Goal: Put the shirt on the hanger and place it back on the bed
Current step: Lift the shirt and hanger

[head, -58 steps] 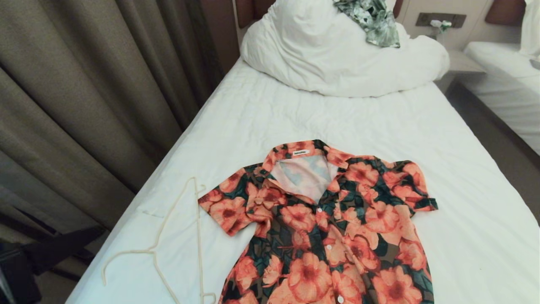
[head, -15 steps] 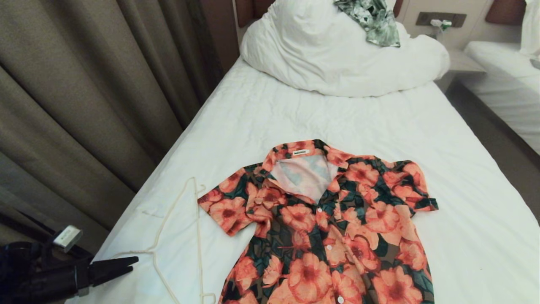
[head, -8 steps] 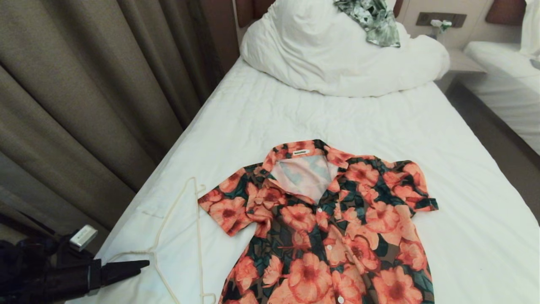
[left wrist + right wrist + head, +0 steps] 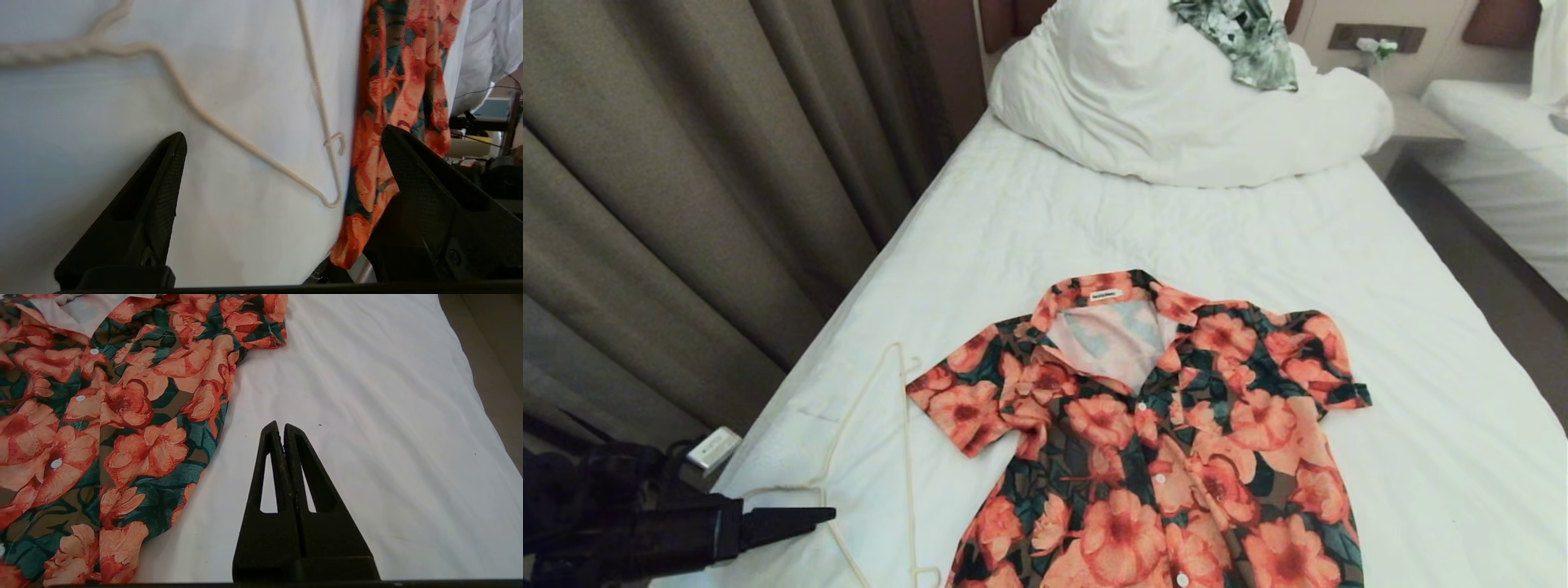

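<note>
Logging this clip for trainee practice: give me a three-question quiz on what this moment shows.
1. True or false: the hanger already sits inside the shirt.
2. Which gripper is open: left gripper or right gripper?
3. What lies on the duvet at the head of the bed?

Key: 1 false, it lies beside the shirt; 2 left; 3 a green-and-white garment.
</note>
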Robot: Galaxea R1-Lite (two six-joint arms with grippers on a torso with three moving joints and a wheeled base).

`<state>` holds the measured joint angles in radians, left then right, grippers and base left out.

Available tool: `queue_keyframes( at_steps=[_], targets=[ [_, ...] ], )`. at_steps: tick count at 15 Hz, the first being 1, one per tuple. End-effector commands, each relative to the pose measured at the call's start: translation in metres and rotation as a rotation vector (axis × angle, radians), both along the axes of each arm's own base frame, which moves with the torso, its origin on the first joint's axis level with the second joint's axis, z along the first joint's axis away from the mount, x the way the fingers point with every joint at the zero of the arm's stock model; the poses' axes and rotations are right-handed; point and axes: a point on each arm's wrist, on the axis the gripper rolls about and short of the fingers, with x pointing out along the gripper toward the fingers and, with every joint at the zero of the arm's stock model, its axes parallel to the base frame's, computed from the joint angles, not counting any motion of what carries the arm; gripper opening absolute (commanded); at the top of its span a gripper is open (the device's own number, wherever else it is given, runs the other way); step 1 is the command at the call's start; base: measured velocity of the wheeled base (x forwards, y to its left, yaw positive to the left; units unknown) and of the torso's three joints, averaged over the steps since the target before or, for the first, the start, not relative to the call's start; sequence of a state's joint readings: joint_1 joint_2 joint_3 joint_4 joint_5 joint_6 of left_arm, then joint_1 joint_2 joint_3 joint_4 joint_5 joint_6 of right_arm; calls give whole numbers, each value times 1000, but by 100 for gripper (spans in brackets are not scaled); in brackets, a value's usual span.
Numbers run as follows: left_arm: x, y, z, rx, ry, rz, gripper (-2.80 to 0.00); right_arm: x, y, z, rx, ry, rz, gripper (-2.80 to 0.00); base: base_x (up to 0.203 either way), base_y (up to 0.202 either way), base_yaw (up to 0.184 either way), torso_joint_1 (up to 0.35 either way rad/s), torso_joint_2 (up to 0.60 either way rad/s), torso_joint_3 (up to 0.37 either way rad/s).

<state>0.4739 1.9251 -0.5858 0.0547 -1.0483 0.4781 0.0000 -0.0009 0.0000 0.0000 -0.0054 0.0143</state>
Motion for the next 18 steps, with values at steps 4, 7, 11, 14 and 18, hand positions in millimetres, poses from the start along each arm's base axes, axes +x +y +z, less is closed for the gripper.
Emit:
queue_keyframes(
  at_steps=[4, 7, 11, 14, 18],
  targets=[
    [0, -7, 4, -27, 27, -1, 0, 0, 0, 0, 0, 1, -2, -280, 0, 0, 0, 0, 0, 0],
    [-5, -8, 2, -61, 84, 34, 0, 0, 0, 0, 0, 1, -1, -280, 0, 0, 0, 0, 0, 0],
    [-7, -7, 1, -69, 94, 46, 0, 0, 0, 0, 0, 1, -2, -280, 0, 0, 0, 0, 0, 0],
    [-3, -7, -2, -62, 64, 77, 0, 0, 0, 0, 0, 1, -1, -280, 0, 0, 0, 0, 0, 0],
    [1, -19, -8, 22, 0, 166, 0, 0, 0, 0, 0, 1, -1, -280, 0, 0, 0, 0, 0, 0]
  ],
)
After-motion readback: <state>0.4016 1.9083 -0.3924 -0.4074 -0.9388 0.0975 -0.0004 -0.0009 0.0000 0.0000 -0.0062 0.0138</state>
